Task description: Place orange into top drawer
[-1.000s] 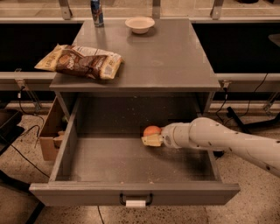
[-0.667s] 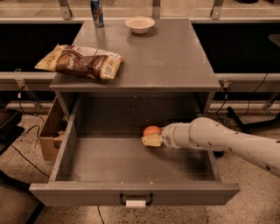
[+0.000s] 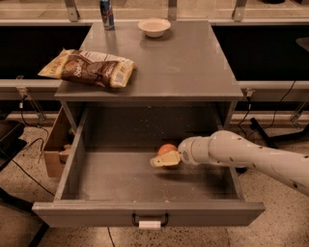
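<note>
The top drawer (image 3: 145,216) is pulled wide open, with its speckled grey floor, black handle and white label facing me. The orange (image 3: 167,148) is inside it, right of the middle and low over the floor. My gripper (image 3: 162,156) reaches in from the right over the drawer's side wall and is open at the orange. A beige finger (image 3: 164,161) lies in front of the fruit, and the other finger is hidden behind it. The white arm (image 3: 241,157) runs off to the right.
On the cabinet top (image 3: 183,62) lie a chip bag (image 3: 89,67) at the left, a beige bowl (image 3: 154,26) at the back and a blue can (image 3: 106,12) at the back left. A cardboard box (image 3: 55,149) stands left of the drawer. Cables cross the floor.
</note>
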You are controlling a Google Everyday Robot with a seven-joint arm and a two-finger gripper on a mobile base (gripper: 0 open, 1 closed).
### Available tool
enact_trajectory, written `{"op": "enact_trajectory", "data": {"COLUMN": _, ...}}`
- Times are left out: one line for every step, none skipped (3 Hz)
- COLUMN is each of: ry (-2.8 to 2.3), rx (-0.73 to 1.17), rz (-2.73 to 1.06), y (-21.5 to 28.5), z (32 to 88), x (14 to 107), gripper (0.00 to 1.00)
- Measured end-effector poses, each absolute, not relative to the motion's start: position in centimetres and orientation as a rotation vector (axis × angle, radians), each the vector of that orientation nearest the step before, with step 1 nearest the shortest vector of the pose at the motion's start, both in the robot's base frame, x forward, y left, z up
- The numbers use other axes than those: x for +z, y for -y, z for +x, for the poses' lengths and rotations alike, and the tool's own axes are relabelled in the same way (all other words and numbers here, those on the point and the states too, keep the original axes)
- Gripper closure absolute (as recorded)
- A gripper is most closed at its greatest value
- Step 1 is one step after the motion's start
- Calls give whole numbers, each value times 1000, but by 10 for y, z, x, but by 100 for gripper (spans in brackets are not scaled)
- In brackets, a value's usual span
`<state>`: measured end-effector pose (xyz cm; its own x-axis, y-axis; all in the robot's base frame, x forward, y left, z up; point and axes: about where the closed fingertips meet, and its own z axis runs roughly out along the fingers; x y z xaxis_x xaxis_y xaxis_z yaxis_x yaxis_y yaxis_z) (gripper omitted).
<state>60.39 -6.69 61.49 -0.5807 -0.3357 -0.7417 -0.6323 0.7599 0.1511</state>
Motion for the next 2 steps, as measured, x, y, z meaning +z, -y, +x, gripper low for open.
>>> {"op": "enact_trajectory", "data": {"ry": -2228, "rx": 527, "rz": -720, "y": 67, "z": 604, "x": 615, "gripper": 0}}
{"op": "enact_trajectory", "data": {"ry": -2201, "rx": 574, "rz": -713, "y": 68, "z": 602, "x": 621, "gripper": 0}}
